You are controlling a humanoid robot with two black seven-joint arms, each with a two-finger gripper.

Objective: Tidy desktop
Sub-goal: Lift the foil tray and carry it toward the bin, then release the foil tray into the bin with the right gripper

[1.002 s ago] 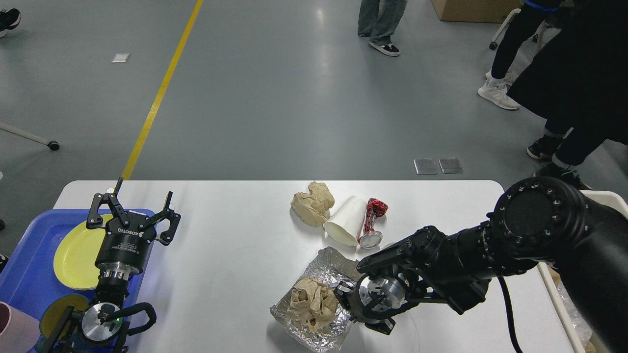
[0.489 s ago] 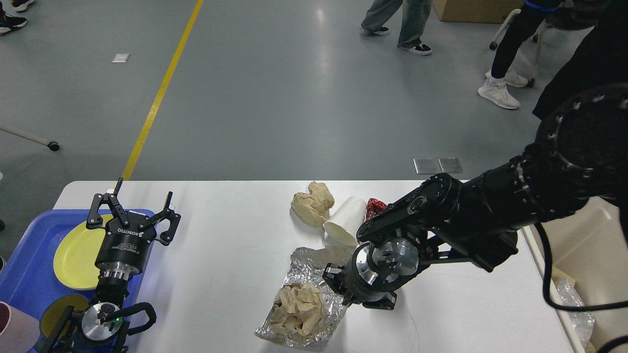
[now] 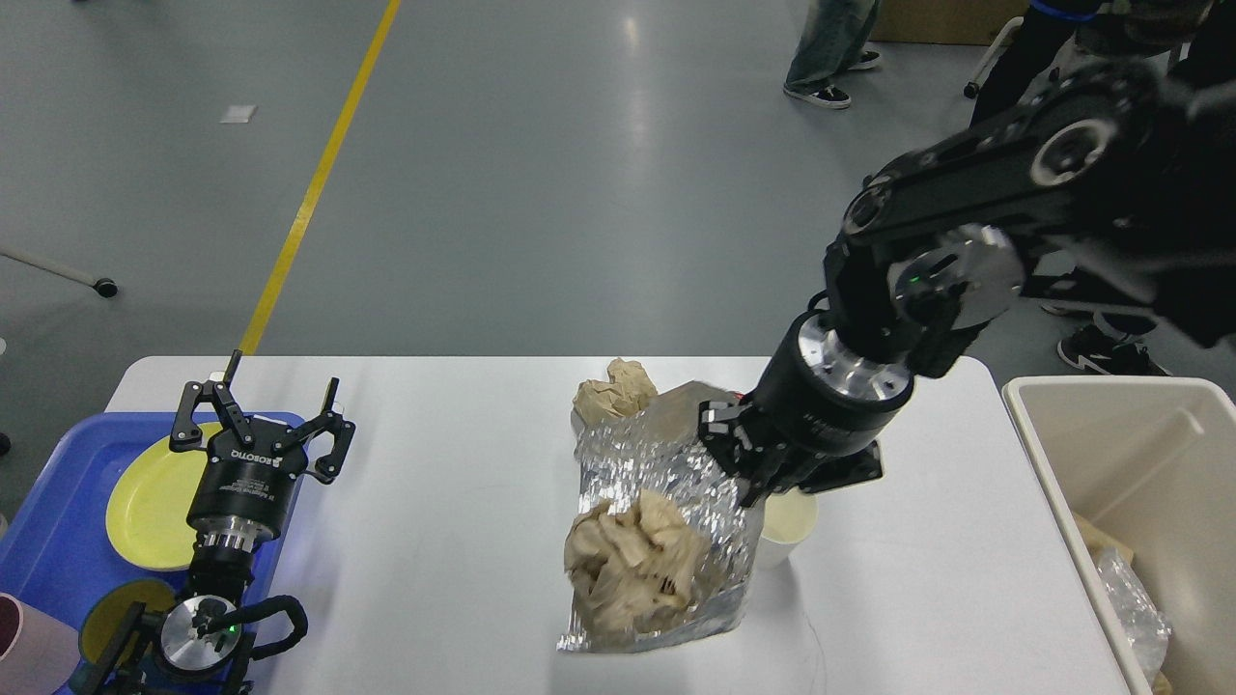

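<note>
Over the middle of the desktop (image 3: 435,541), your right gripper (image 3: 744,473) is pinching the top edge of a crinkly foil sheet (image 3: 657,483). The sheet hangs down from it, and a ball of brown paper (image 3: 632,555) sits in the fold near the bottom. The low edge of the foil is well clear of the white top.

You are in the step of carrying trash away. The beige bin (image 3: 1072,463) waits on the right side, and it already has some trash inside. For the next move, you need to swing the foil to the right, over the bin's rim, and only then let go. Go gently, because the paper ball could roll out of the foil. There is a white cup (image 3: 787,526) just under your right gripper, so lift high enough not to bump it.

One more brown paper ball (image 3: 613,391) sits behind the foil.

Your left gripper (image 3: 261,425) has its fingers spread apart and holds nothing. It hovers over the blue tray (image 3: 58,541), by the yellow plate (image 3: 150,507).
</note>
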